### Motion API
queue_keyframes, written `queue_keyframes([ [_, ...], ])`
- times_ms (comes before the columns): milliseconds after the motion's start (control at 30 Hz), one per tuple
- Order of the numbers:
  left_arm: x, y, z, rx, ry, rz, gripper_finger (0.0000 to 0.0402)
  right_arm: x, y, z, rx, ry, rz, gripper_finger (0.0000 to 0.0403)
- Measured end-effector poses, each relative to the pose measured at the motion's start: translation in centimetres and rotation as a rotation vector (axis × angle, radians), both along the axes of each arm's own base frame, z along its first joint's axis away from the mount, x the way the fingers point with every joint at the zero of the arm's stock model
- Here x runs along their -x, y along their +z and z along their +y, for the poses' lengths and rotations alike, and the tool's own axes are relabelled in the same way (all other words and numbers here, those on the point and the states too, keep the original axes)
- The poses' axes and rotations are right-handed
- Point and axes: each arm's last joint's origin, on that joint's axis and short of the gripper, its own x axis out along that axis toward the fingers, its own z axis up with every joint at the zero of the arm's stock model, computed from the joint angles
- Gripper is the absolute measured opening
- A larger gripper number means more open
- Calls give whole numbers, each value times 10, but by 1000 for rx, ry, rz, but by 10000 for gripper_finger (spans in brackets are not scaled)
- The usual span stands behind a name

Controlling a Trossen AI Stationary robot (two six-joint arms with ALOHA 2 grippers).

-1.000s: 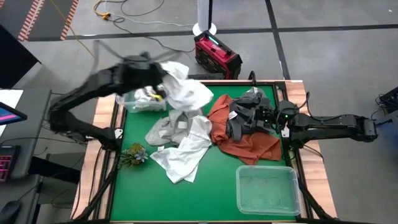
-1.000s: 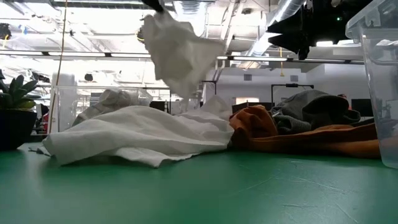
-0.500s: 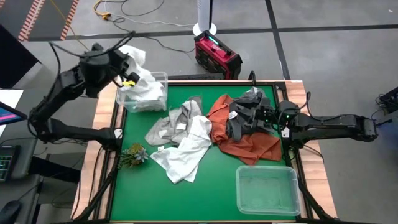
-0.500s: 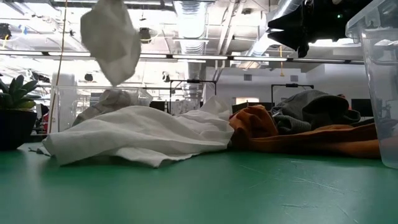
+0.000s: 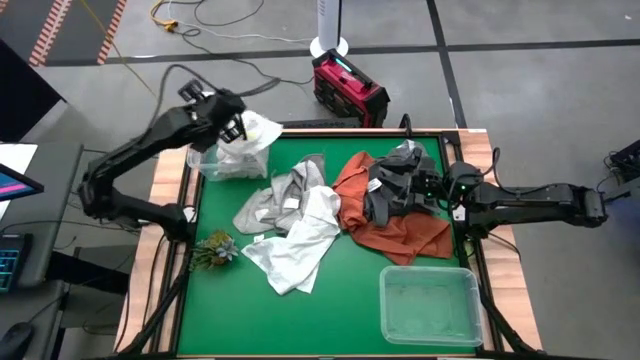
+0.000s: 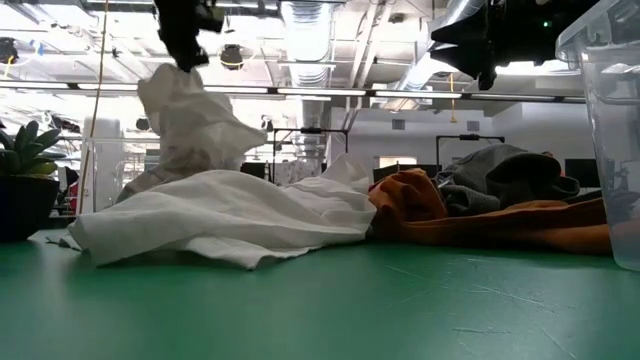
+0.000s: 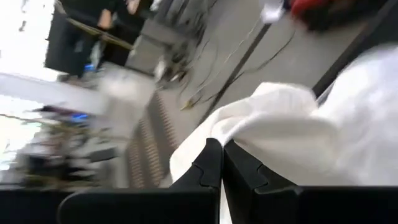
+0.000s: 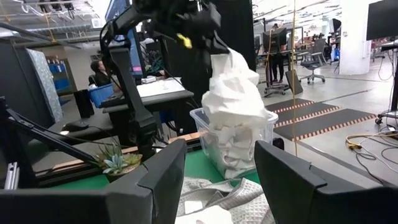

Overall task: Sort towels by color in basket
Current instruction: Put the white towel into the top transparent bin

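left hand (image 5: pixel 232 122): pinching white towel (image 5: pixel 248 135) hanging below, over bin (image 5: pixel 205 165) | right hand (image 5: pixel 392 193): spread

Blurred room behind the white towel (image 7: pixel 323 124); clear bin (image 6: pixel 605 120) cut off.

Bright overhead lighting w/ ceiling glare in low view; left wrist view motion-blurred.

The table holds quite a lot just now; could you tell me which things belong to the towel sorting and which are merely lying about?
Part of the job:
- white towel held by the left gripper over the far clear bin
- white and grey towels
- rust orange towel
- dark grey towels under the open right gripper
- near clear bin

Lying about:
- plant sprig
- red case
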Motion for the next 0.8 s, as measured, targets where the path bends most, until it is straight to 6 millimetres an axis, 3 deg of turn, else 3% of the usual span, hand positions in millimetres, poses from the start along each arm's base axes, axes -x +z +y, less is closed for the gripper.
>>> queue_keyframes([
  [167,-14,-26,11,39,30,202,0,0,0,0,3,-1,3,223],
  [333,-23,-52,14,167,36,260,0,0,-1,0,1,0,10,223],
  [533,-27,-78,19,385,86,165,0,0,-1,0,-10,1,11,223],
  [800,-19,-85,35,696,53,-119,0,0,-2,0,-11,1,15,223],
])
